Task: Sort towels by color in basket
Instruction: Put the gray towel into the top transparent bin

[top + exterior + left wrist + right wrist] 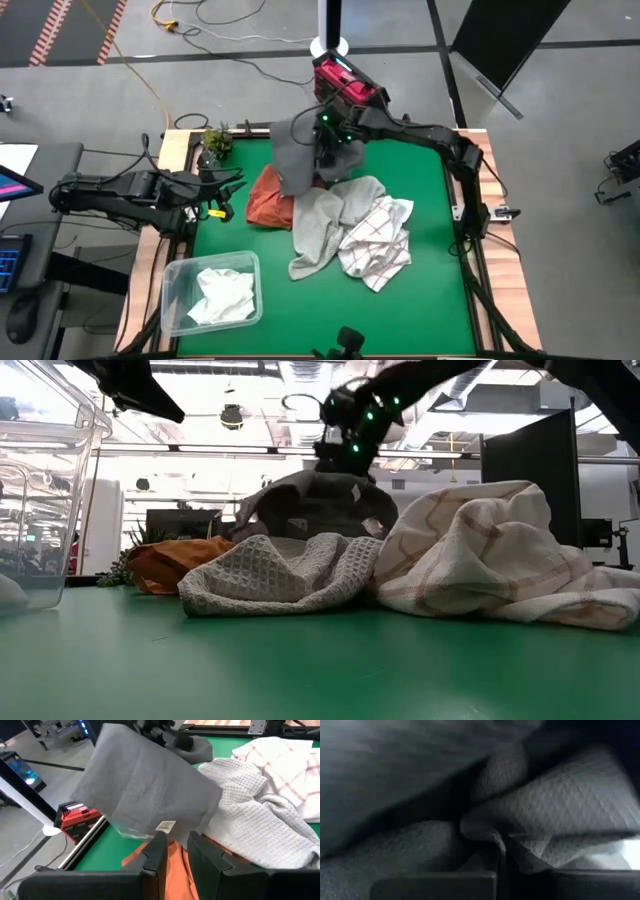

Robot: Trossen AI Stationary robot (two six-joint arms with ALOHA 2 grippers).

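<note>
Where towels (345, 225) heap, green table (420, 300) under bright ceiling lights (180, 452)

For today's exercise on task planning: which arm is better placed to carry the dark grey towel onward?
Probably the right: the right gripper is shut on the dark grey towel, lifted above the pile. The left gripper holds nothing.

towels (345, 225) mid-table, bin (178, 300) — front-left

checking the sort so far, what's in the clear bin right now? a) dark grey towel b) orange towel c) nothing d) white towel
d: in the high view the clear bin holds only a white towel, while the orange towel lies on the mat and the right gripper holds up the dark grey towel.
</note>
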